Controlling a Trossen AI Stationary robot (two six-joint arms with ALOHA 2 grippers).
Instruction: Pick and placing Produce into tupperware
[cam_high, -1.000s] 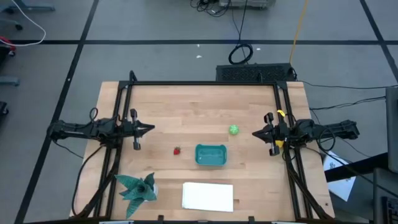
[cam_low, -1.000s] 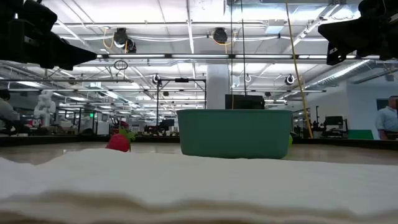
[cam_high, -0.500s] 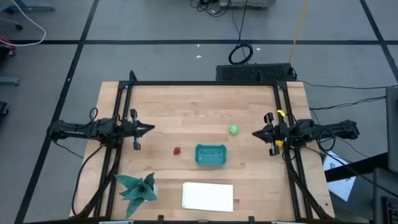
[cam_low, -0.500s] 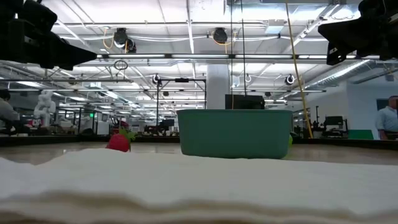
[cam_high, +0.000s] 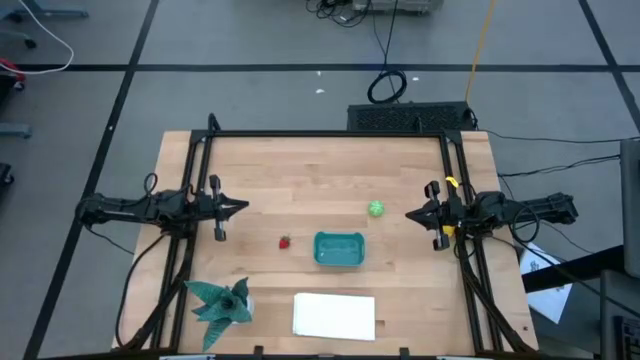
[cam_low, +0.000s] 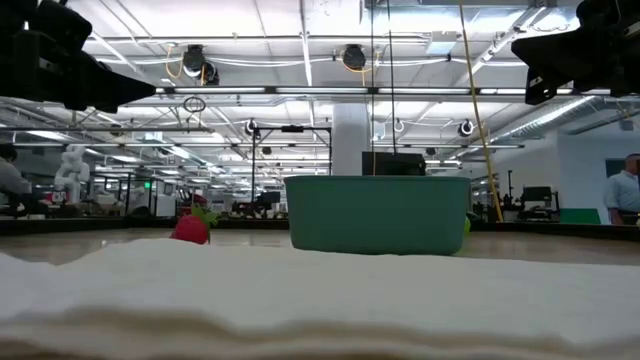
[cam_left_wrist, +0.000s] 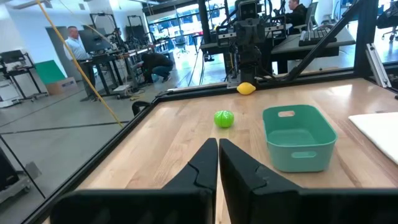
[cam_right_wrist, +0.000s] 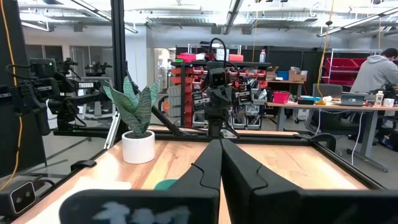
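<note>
On the wooden table (cam_high: 300, 180) we see the teal tub (cam_high: 339, 249) standing near the middle, open and with nothing visible inside it. Just off its left side lies the red fruit (cam_high: 285, 242), apart from the tub wall. Beyond the tub, toward the right arm, sits the green ball (cam_high: 375, 209), also clear of it. From the left wrist view we pick out the yellow fruit (cam_left_wrist: 246, 88) at the far edge of the table, close to the right arm's base, well apart from the tub (cam_left_wrist: 298, 135) and beyond the green ball (cam_left_wrist: 224, 118).

Our left gripper (cam_high: 243, 208) hovers over the left side of the table, its fingers pressed together and holding nothing. Our right gripper (cam_high: 409, 215) faces it from the right side, fingers likewise closed and empty.

Near the front edge lie a white sheet (cam_high: 334, 316) and a potted plant (cam_high: 222, 302), the plant at the front left corner.
</note>
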